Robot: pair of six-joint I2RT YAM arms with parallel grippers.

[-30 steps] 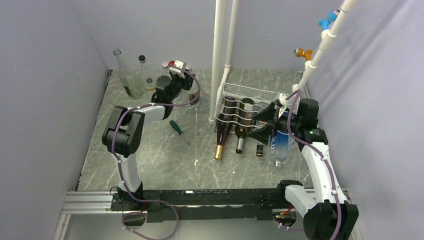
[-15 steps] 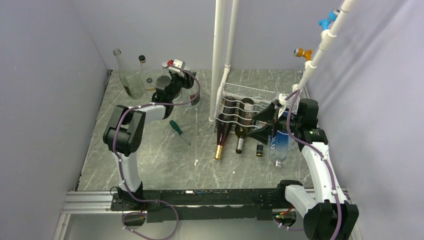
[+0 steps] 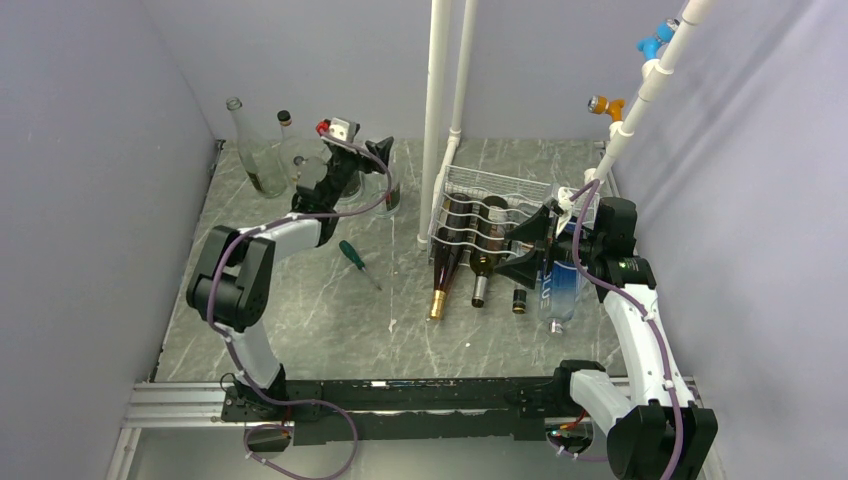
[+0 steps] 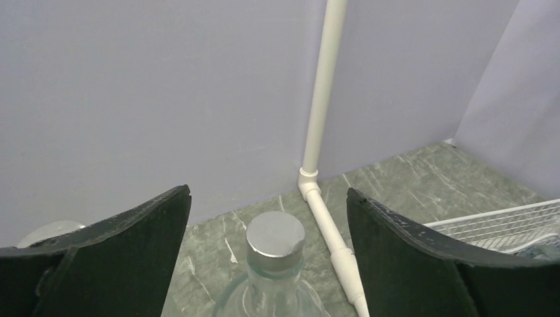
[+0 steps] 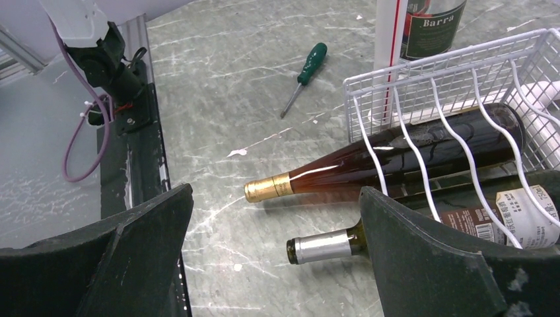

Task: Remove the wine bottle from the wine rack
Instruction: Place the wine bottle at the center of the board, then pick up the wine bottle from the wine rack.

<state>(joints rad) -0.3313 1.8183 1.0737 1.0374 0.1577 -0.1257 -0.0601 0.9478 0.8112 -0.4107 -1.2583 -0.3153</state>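
Nothing held now: right hand [image 3: 518, 247], spread open, is hovering at the front of the white scalloped wire rack [image 3: 483, 192], where the amber gold-foiled wine bottle [image 5: 370, 162] is lying cradled, while left hand [image 4: 269, 195], also spread, is straddling a clear silver-capped bottle [image 4: 275, 232] left of it.

White wire wine rack [image 3: 500, 187], glossy coat; glossy glass wine bottle [image 5: 396, 148], gold foil; smooth marbled tabletop [image 5: 231, 79]
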